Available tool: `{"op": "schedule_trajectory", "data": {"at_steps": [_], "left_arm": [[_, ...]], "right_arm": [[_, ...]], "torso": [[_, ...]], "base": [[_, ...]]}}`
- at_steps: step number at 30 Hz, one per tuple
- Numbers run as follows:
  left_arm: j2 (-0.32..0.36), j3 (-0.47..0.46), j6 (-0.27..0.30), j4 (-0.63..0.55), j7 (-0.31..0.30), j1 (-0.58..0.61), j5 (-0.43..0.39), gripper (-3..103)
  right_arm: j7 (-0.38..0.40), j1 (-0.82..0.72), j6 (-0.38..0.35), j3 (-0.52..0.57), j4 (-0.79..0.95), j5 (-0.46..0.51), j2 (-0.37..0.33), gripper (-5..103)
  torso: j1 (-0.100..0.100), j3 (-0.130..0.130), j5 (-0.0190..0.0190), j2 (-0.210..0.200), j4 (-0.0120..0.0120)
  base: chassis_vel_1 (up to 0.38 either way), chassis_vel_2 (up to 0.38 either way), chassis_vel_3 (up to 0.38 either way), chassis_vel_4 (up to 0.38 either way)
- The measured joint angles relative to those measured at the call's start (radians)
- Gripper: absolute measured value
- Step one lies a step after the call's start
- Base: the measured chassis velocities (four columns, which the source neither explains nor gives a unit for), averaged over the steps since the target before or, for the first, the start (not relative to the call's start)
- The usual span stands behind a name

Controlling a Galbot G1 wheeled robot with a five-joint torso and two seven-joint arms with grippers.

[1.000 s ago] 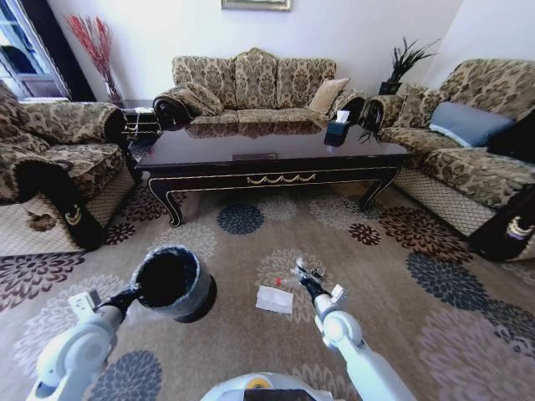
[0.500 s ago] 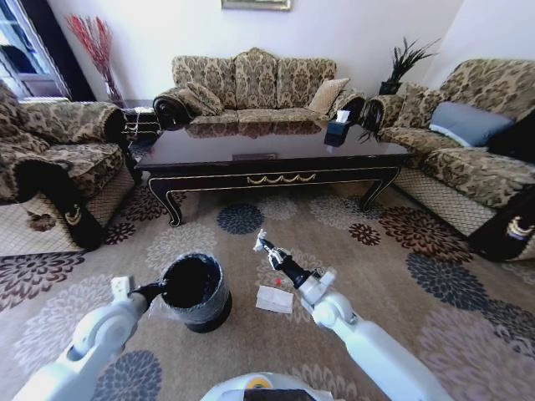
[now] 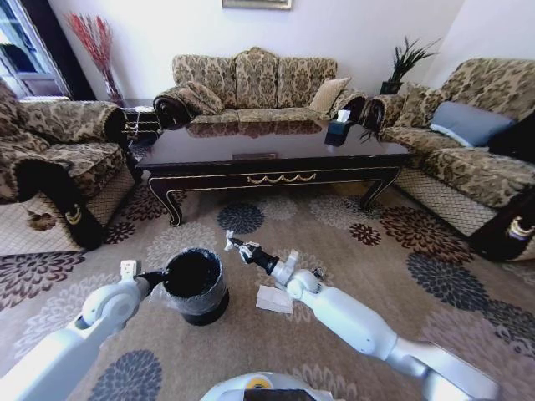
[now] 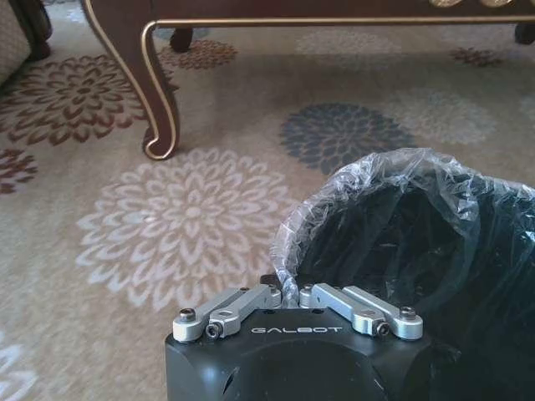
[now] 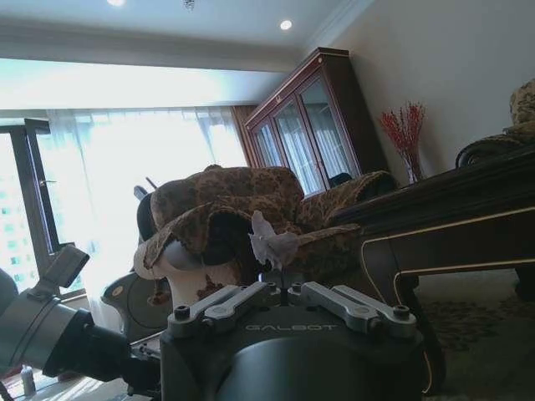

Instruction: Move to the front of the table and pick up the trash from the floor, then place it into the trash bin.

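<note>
Trash scrap point(image 3: 229, 242) pinched in our right gripper point(image 3: 233, 243) jaws, raised just beside trash bin point(image 3: 197, 285); left gripper point(image 4: 290, 294) jaws closed on the bin's bagged rim. White paper square point(image 3: 274, 299) on floor point(image 3: 401, 276).

**Arm and gripper pose, both arms extended**

I see my left arm entering at the lower left of the head view, forearm angled up toward centre. Left gripper point(image 3: 155, 276) is closed on the bagged rim of the trash bin point(image 3: 194, 284); in the left wrist view its fingers point(image 4: 251, 302) meet at the plastic edge.

My right arm runs from the lower right up to mid-frame, elbow low, wrist raised. Right gripper point(image 3: 232, 242) pinches a crumpled white scrap point(image 5: 269, 244), fingers closed around it.
</note>
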Motion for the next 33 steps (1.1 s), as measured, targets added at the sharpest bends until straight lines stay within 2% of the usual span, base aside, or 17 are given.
{"op": "schedule_trajectory", "data": {"at_steps": [7, 11, 20, 21, 23, 26, 27, 28, 30, 33], "left_arm": [[-0.018, 0.060, -0.011, 0.025, 0.001, -0.074, 0.002, 4], [-0.027, 0.096, -0.012, 0.045, -0.002, -0.125, 0.004, 4], [-0.044, 0.105, -0.013, 0.048, -0.002, -0.144, 0.000, 4], [-0.048, 0.106, -0.013, 0.050, -0.003, -0.146, 0.000, 4], [-0.056, 0.107, -0.013, 0.055, -0.004, -0.153, 0.001, 4], [-0.059, 0.107, -0.013, 0.057, -0.004, -0.155, 0.001, 4], [-0.060, 0.105, -0.013, 0.061, -0.004, -0.154, 0.002, 4], [-0.060, 0.104, -0.013, 0.062, -0.005, -0.154, 0.003, 4], [-0.060, 0.102, -0.013, 0.062, -0.005, -0.154, 0.003, 4], [-0.061, 0.094, -0.013, 0.060, -0.004, -0.153, 0.002, 4]], "right_arm": [[-0.011, 0.017, 0.002, -0.032, 0.006, -0.004, 0.007, 0], [0.015, 0.022, 0.002, -0.051, 0.006, 0.015, 0.026, 0], [0.020, 0.026, 0.023, -0.060, -0.060, -0.032, 0.037, 0], [0.019, 0.028, 0.025, -0.063, -0.066, -0.037, 0.037, -3], [0.003, 0.029, 0.028, -0.065, -0.074, -0.037, 0.040, 8], [-0.009, 0.028, 0.028, -0.065, -0.075, -0.034, 0.041, 13], [-0.035, 0.019, 0.028, -0.061, -0.075, -0.029, 0.033, 29], [-0.037, 0.017, 0.028, -0.060, -0.075, -0.029, 0.032, 35], [-0.039, 0.015, 0.028, -0.058, -0.075, -0.030, 0.030, 35], [-0.041, 0.006, 0.028, -0.050, -0.075, -0.040, 0.022, 51]], "torso": [[0.000, 0.000, 0.0000, 0.000, 0.0001], [0.000, 0.000, 0.0001, 0.000, 0.0004], [0.000, 0.000, 0.0001, 0.000, 0.0004], [0.000, 0.000, 0.0001, 0.000, 0.0004], [0.000, 0.000, 0.0001, 0.000, 0.0003], [0.000, 0.000, 0.0001, 0.000, 0.0004], [0.000, 0.000, 0.0002, 0.000, 0.0004], [0.000, 0.000, 0.0001, 0.000, 0.0004], [0.000, 0.000, 0.0001, 0.000, 0.0003], [0.000, 0.000, 0.0001, 0.000, 0.0004]], "base": [[0.000, 0.000, 0.000, 0.000], [0.000, 0.000, 0.000, 0.000], [0.000, 0.000, 0.000, 0.000], [0.000, 0.000, 0.000, 0.000], [0.000, 0.000, 0.000, 0.000], [0.000, 0.000, 0.000, 0.000], [0.000, 0.000, 0.000, 0.000], [0.000, 0.000, 0.000, 0.000], [0.000, 0.000, 0.000, 0.000], [0.000, 0.000, 0.000, 0.000]]}}
